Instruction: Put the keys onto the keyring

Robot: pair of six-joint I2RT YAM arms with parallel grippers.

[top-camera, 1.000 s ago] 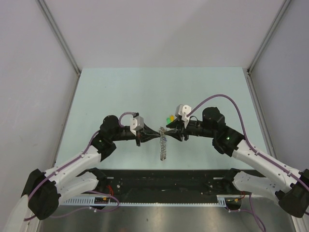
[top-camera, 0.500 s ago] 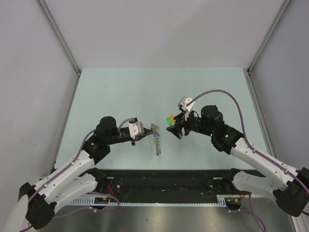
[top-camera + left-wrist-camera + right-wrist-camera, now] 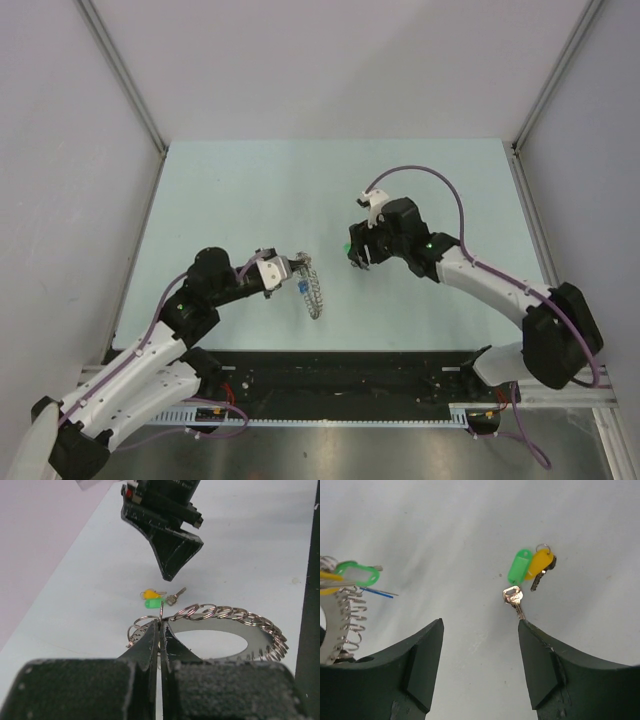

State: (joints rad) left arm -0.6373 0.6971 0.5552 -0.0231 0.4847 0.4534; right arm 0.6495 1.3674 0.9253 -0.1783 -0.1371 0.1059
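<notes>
Jaws of your left gripper are pressed together on one thin loop of the keyring, a grey metal coil of many small jagged loops. In the left wrist view it curves away to the right of the fingertips. Jaws of your right gripper stand wide apart with nothing between them.

The keys, a tiny cluster with one bright green and one yellow-orange plastic head, lie flat on the pale green table, held by neither gripper. In the right wrist view you see them beyond the tips of the open jaws, nearer the finger on the right of that view than the other one. A small silver key in the cluster points back toward that finger. Its shaft ends right at the fingertip, and you cannot tell whether the two touch.

From the left wrist view, the keys lie on the table just past the held loop, with the right gripper's dark fingers hanging above them. From above, bare table separates the keyring from the keys.

At the left edge of the right wrist view, a green-rimmed tag and a blue tag seen edge-on sit at the keyring.
</notes>
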